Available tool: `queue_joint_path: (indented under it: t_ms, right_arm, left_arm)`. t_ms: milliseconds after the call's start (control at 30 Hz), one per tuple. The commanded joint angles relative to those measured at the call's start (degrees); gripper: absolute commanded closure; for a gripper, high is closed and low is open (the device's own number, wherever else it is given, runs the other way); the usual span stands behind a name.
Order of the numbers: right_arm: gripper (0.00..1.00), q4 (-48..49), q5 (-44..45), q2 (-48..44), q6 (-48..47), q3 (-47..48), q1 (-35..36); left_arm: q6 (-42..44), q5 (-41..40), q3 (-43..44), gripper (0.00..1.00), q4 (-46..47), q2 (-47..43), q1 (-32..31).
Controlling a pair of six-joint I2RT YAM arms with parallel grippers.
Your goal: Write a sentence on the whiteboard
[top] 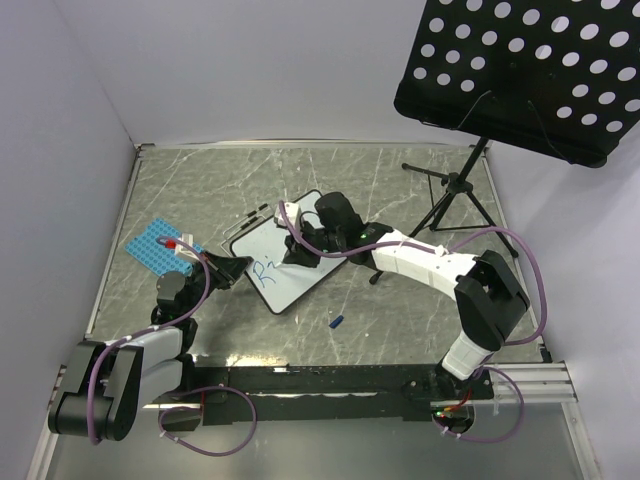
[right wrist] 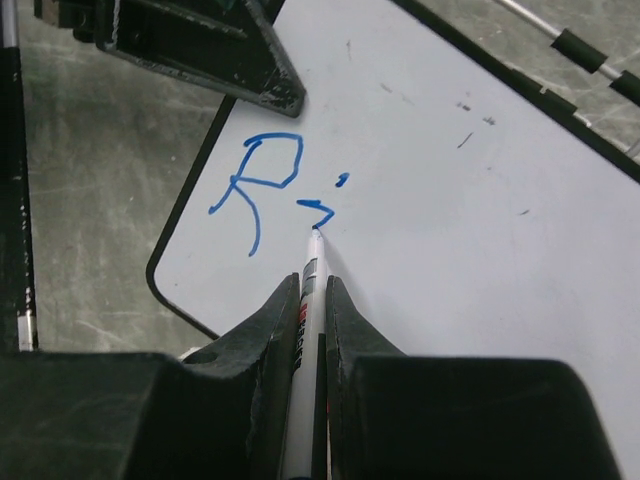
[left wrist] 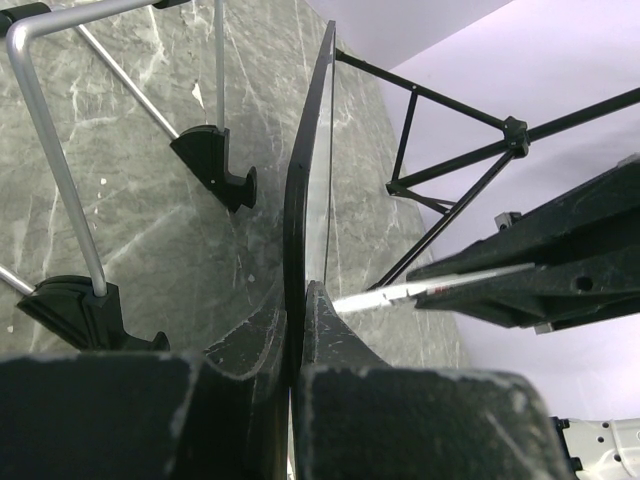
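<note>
Because a stroke of the pen would push a loose board (top: 290, 262) across the table (top: 400, 190), the left gripper (left wrist: 297, 300) clamps the board's edge, jaws narrow on the thin black frame. That hold sits at the left edge, clear of the white face, so the writing arm has room to work.

The board lies in the middle of the table, turned at a slant, between the two arms. The right gripper (right wrist: 312, 290) reaches in from the other side and hangs over the face. Its jaws are closed tight on a marker (right wrist: 313, 262), which runs out between the fingers so that only a short length shows ahead of them. A grip this close to the tip probably helps the line stay steady.

The tip touches the board just right of a blue "R" (right wrist: 262, 180), at a short stroke with a dot above it, which looks like an "i" being formed. By my reading the sentence has barely begun, and most of the face is bare.

A small blue piece (top: 337, 322), perhaps the cap, lies on the table near the board's lower corner, apart from it. A blue plate (top: 155, 245) and a music stand (top: 520, 70) stand off to the sides and play no part here
</note>
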Motion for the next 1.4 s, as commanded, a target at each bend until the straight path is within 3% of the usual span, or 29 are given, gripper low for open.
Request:
queue_joint_path:
  t_ms: [0,200,500,800,1367]
  right_arm:
    - [1.00,-3.98,-3.23,-0.11,-3.62,-1.44,0.82]
    - [1.00,-5.13,-3.67,-0.46,-4.95,-2.50,1.70]
    - [1.00,-1.09,2.83,-0.98,-0.11,0.22,-1.63]
    - [1.00,-0.30,-0.86,-4.06,1.82,0.76,-3.92]
    - [1.00,3.04,2.40,-0.11,4.19,3.04,-4.19]
  left_arm:
    - [1.23,1.51,-2.72,0.99,4.54,-0.27,-0.36]
    - [1.23,1.51,-2.72,0.99,4.54,-0.10,-0.44]
    - [1.41,1.42,-2.90,0.99,4.10,-0.89,-0.36]
    - [1.15,1.60,-2.99,0.99,5.15,0.08,-0.36]
    - [1.06,2.12,-2.64,0.99,5.33,0.51,-0.36]
